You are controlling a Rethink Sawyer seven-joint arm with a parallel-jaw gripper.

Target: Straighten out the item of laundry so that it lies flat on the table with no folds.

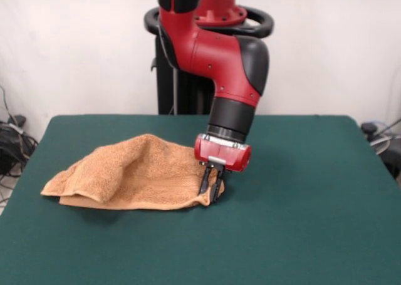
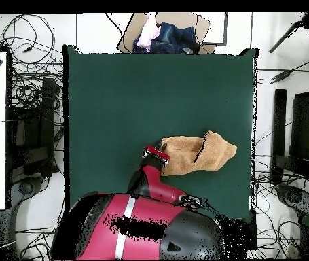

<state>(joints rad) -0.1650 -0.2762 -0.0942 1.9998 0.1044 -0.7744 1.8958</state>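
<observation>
A light orange-tan towel (image 1: 131, 172) lies in a bunched heap on the dark green desk (image 1: 301, 222). It is not flat. In the front view it has a soft hump in the middle, and one part is folded over another, so a double edge shows along its near side. Its left corner sticks out to a point.

The red and black robot arm (image 1: 219, 53) comes down from the top of the front view. Its claw (image 1: 212, 186) is at the right end of the towel, right at the corner there. The two dark fingers (image 1: 204, 180) point down and sit close together, pinching the towel's edge between them. The corner of the cloth looks a little lifted where the claw grips it.

From above, the towel (image 2: 197, 153) sits a bit right of the middle of the desk (image 2: 116, 88), on the half closer to the robot. A dark crease runs across it where the cloth folds over. The claw (image 2: 155, 153) touches the towel's left end in this view.

Past the far edge of the desk, a cardboard box (image 2: 204, 30) holds a pile of dark blue and pale clothes (image 2: 160, 35). Lots of black cables (image 2: 28, 88) lie on the floor on both sides of the desk.
</observation>
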